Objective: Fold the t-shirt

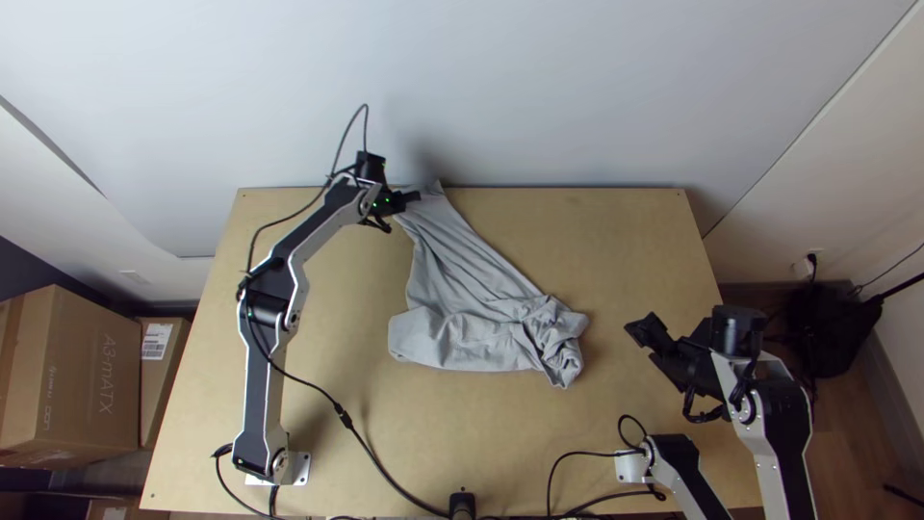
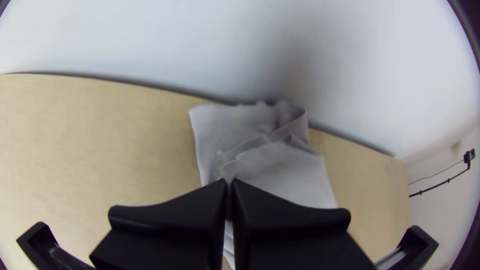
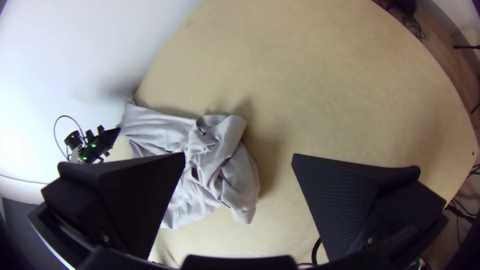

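As our left end effector point(image 2: 229, 184) pinched the t-shirt point(image 1: 460, 279) at eleven o'clock, we seemed mid-spread; the gaping right end effector point(image 3: 239, 156) next needed its four-o'clock bunch!

The t-shirt point(image 1: 452, 255) was matt grey cloth, roughened by creases; the table point(image 1: 616, 241) looked like smooth, dull pale wood; the box point(image 1: 87, 385) was matt brown cardboard; the left arm point(image 1: 260, 385) had smooth, silvery, metal-looking edges; the right gripper point(image 1: 641, 342) had matt, plastic-looking fingers point(image 3: 340, 200), their inner faces finely textured.
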You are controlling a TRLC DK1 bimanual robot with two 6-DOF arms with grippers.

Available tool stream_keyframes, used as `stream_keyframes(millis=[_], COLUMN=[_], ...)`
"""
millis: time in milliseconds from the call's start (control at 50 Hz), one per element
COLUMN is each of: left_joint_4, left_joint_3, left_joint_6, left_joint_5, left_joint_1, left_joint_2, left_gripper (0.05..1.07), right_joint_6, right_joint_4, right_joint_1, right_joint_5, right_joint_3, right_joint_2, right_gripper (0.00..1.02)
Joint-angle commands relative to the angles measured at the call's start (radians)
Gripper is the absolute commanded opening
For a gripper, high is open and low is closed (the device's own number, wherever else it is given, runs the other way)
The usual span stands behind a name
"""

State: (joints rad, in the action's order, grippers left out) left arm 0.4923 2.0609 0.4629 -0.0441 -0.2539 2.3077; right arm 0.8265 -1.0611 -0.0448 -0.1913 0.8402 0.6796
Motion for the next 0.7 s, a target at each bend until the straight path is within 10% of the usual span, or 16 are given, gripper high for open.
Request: stream_keyframes(millis=[0,360,680], left_joint_4=[0.023,0.117,0.118], left_joint_3=[0.022,-0.001,-0.03], left_joint_6=[-0.009,-0.036,-0.038], left_joint_5=[0.003,0.003,0.003], left_joint_1=[0.05,0.087,0.074], left_joint_2=[-0.134,-0.26,-0.295], left_gripper=[0.08,0.08,0.08], right_joint_6=[0.026,0.089,0.072], right_joint_4=[-0.016,-0.023,0.256], right_joint_1=[-0.003,-0.096,-0.121], right_joint_5=[0.003,-0.146,-0.152], right_joint_3=[-0.056,-0.013,0.03], right_joint_2=[0.006,0.173,0.457], right_gripper=[0.98,0.92,0.92])
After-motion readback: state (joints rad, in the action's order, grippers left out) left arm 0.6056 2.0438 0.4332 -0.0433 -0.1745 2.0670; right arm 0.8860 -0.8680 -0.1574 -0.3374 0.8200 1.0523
